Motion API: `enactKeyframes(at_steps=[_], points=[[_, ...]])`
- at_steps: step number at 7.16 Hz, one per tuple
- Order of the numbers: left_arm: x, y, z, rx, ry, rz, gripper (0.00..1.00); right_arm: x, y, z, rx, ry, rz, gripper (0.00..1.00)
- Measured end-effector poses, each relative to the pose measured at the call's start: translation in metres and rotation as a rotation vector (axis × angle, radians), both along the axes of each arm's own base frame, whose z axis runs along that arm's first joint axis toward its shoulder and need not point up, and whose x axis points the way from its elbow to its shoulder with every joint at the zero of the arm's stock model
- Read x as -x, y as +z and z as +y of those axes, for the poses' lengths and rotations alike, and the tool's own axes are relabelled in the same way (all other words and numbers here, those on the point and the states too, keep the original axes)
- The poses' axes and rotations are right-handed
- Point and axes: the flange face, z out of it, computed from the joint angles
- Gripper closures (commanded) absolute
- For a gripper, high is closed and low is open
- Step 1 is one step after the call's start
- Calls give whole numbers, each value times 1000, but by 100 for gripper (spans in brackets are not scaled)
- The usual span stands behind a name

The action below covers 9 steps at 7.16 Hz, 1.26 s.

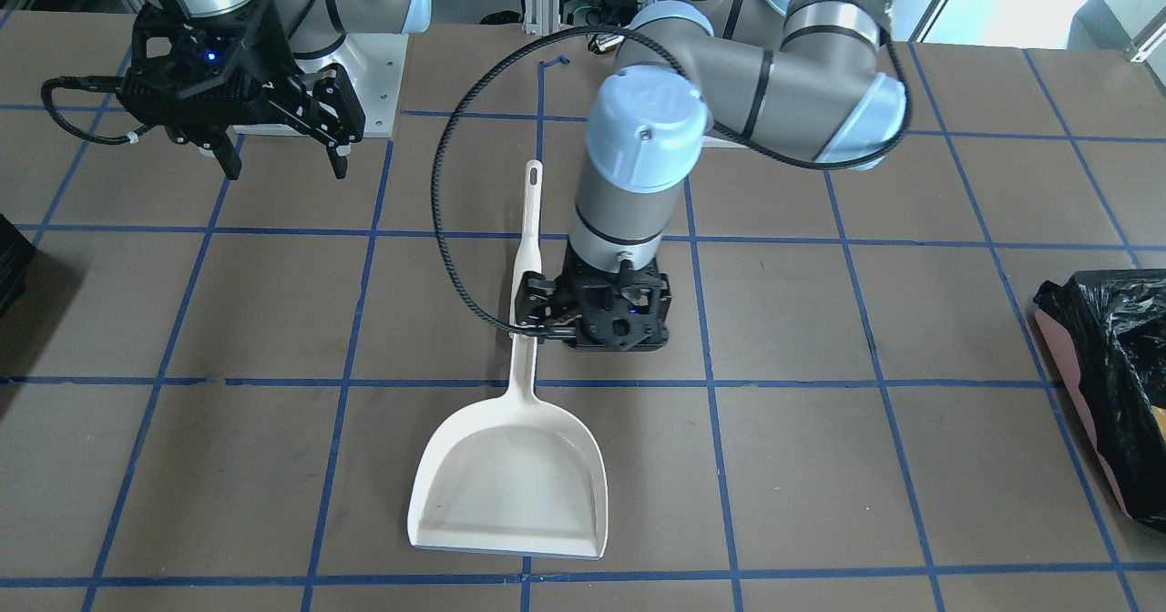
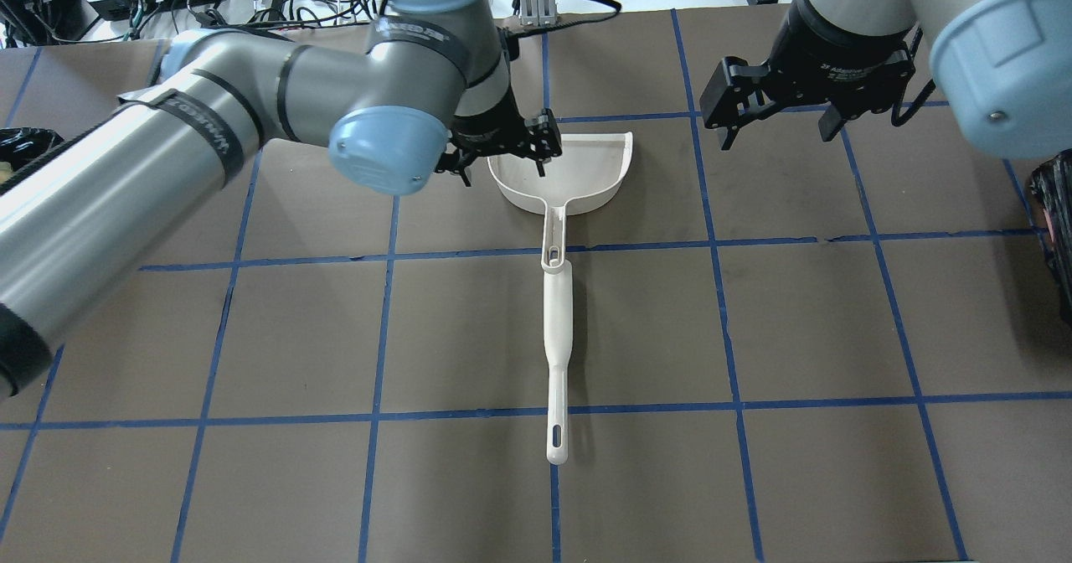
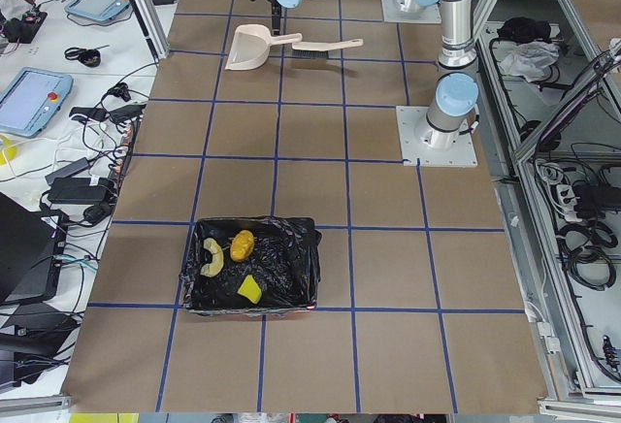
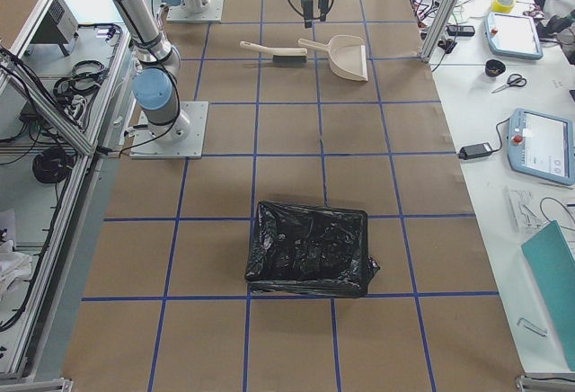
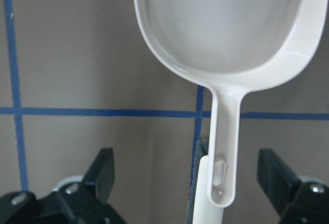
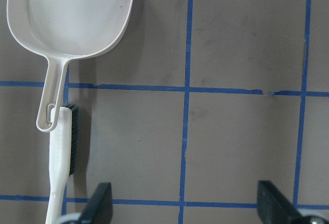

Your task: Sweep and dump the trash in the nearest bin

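Observation:
The trash lies inside the bin, a black-bagged box near the table's left end: a brown lump, a yellow-green wedge and a pale curved rind. The bin's pink side shows at one edge. A cream dustpan rests flat and holds nothing. A white brush lies against its handle. My left gripper hovers open above the dustpan's handle, fingers wide on either side. My right gripper hangs open over bare table, holding nothing.
A second black-bagged bin stands towards the table's right end; I see nothing in it. Blue tape lines grid the brown table. Tablets, cables and tools lie on side benches beyond the table's edge.

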Motion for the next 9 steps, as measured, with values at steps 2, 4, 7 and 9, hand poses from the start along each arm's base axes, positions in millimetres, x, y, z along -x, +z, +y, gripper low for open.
enactKeyframes(at_steps=[2, 4, 7, 9], points=[[-73, 51, -11, 32, 9, -4, 0, 0, 0, 0, 0, 0, 0, 0], [-135, 119, 5, 48, 7, 1, 0, 0, 0, 0, 0, 0, -1, 0], [-193, 158, 49, 27, -37, -34, 0, 0, 0, 0, 0, 0, -1, 0], [-198, 148, 76, -12, -70, -79, 0, 0, 0, 0, 0, -1, -1, 0]])
